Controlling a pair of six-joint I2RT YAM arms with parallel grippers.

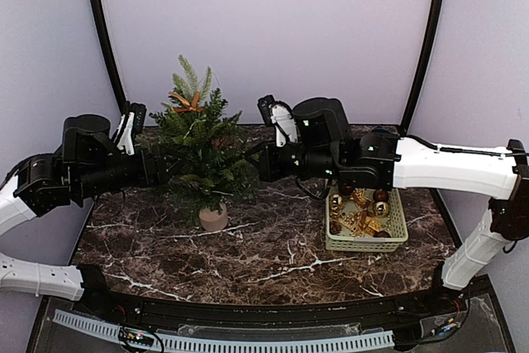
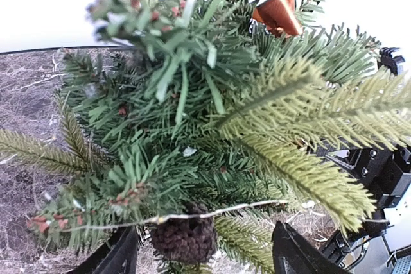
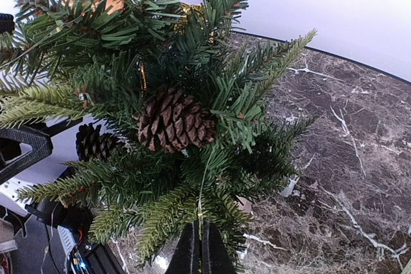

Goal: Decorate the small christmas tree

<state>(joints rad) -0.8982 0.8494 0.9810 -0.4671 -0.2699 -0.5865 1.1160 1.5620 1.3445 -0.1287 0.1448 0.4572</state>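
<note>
Small christmas tree [image 1: 198, 148] flanked by left tool [image 2: 205, 253], right tool [image 3: 200, 253]; basket [image 1: 364, 245] blocks right; table [image 1: 273, 264] front open.

We can read no text, label, brand, number or sign in any of the three views.

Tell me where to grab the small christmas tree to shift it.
Grip the beige pot of the small christmas tree, level from the near side: it is round, upright and exposed below the bushy branches, which would probably just bend.
</note>
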